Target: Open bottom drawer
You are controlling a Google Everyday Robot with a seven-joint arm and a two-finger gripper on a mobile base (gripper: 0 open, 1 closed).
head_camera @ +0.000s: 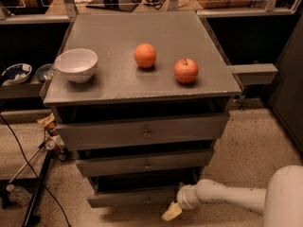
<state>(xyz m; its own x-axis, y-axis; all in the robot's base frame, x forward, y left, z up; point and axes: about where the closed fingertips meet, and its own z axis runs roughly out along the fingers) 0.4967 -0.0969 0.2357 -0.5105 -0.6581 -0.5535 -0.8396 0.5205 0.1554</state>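
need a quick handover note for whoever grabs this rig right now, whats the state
Claw: low by the floor, at the right end of the bottom drawer front, right of its centre.
Bottom drawer: lowest of three grey fronts; not clearly pulled out, cannot tell if it has started.
On the cabinet top: white bowl, orange, apple.
Done: arm is at drawer height.
Left: get a hold on the drawer and pull it open.

No readable text or labels
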